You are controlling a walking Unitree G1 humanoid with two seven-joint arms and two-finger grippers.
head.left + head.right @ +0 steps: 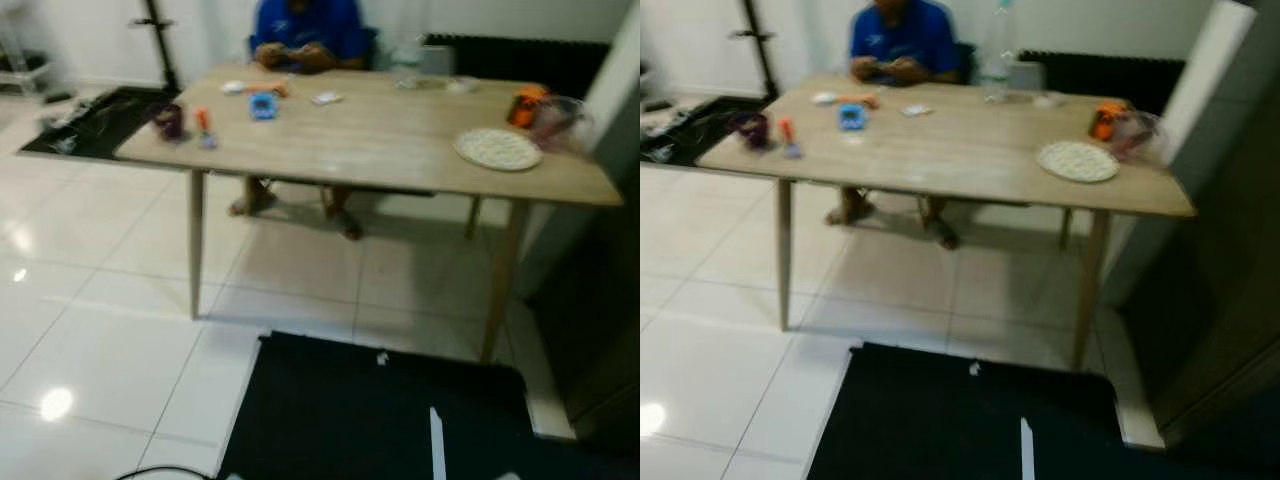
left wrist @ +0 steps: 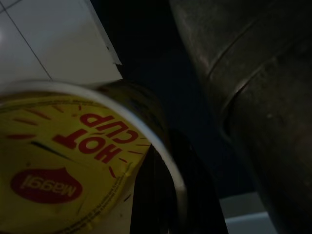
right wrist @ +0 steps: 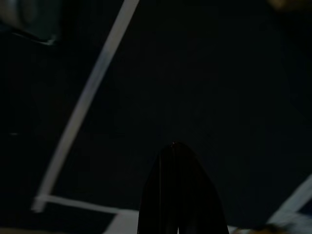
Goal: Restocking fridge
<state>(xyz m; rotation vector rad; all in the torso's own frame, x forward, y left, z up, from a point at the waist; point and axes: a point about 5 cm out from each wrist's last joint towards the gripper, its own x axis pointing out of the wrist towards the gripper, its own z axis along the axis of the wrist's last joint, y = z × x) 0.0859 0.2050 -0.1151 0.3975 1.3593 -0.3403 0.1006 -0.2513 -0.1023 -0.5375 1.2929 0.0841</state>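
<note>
My left gripper [image 2: 161, 195] is pinching a noodle cup [image 2: 63, 161]: the left wrist view has its yellow foil lid, printed "Maggi Hot Cup", right up against the black fingers [image 2: 195, 190], with white floor tile and a dark mat behind. The cup is sealed, so I cannot see its contents. In the right wrist view my right gripper [image 3: 178, 195] hangs in deep shade over the dark mat, fingertips pressed together into one point.

Ahead of me stands a wooden table [image 1: 380, 140]. On it I see a pale round plate [image 1: 497, 149] near the right end, with an orange item and a clear bag [image 1: 545, 112] just behind it, both too blurred to name. A blue object [image 1: 263, 105] sits mid-left, a dark purple cup [image 1: 168, 120] near the left edge, and a clear bottle [image 1: 996, 50] at the far side. A person in a blue shirt [image 1: 305, 30] sits behind the table.

Between me and the table's near edge lies open white tile [image 1: 110, 290], then a black mat [image 1: 370, 410] at my feet. A dark cabinet front [image 1: 1220, 290] crowds my right side.
</note>
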